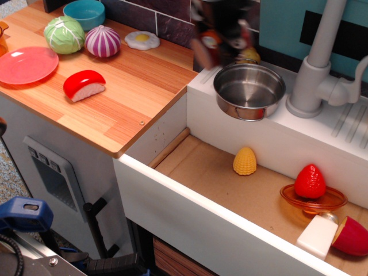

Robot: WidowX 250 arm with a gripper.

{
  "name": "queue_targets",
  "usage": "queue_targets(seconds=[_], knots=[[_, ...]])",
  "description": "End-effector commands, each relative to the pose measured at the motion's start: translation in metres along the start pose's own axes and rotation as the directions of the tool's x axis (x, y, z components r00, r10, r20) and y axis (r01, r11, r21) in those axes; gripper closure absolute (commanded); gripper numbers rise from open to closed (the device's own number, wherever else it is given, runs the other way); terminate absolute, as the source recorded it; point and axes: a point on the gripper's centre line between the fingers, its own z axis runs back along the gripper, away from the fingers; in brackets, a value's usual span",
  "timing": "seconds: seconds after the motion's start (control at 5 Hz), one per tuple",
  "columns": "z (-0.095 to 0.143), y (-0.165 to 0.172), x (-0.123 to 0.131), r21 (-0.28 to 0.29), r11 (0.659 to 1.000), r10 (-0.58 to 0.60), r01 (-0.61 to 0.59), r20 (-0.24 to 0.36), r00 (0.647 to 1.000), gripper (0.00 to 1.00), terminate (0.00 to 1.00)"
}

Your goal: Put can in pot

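My gripper (223, 35) is a dark motion-blurred shape at the top middle, just up and left of the pot. It is shut on the can (210, 39), which shows only as a blurred orange-red patch between the fingers. The can hangs above the counter's back right corner, beside the pot's far left rim. The shiny steel pot (249, 91) stands empty on the white sink ledge.
A grey faucet (315, 75) stands right of the pot and a yellow toy (250, 54) behind it. On the wooden counter lie a sushi toy (84, 85), pink plate (26, 64), cabbage (64, 34), onion (102, 41), teal bowl (84, 14) and fried egg (142, 39). Corn (244, 161) and a strawberry (310, 181) lie in the sink.
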Motion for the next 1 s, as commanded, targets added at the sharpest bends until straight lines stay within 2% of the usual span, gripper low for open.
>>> queue_targets(seconds=[0.0, 0.2, 0.6, 0.8], knots=[[-0.0091, -0.0005, 0.0241, -0.009, 0.994, -0.107, 0.108, 0.093, 0.990, 1.00, 0.00], [-0.0091, -0.0005, 0.0241, -0.009, 0.994, -0.107, 0.108, 0.093, 0.990, 0.00, 0.00], [-0.0091, -0.0005, 0.0241, -0.009, 0.994, -0.107, 0.108, 0.093, 0.990, 0.00, 0.00], [-0.0091, -0.0005, 0.0241, -0.009, 0.994, -0.107, 0.108, 0.093, 0.990, 0.00, 1.00]])
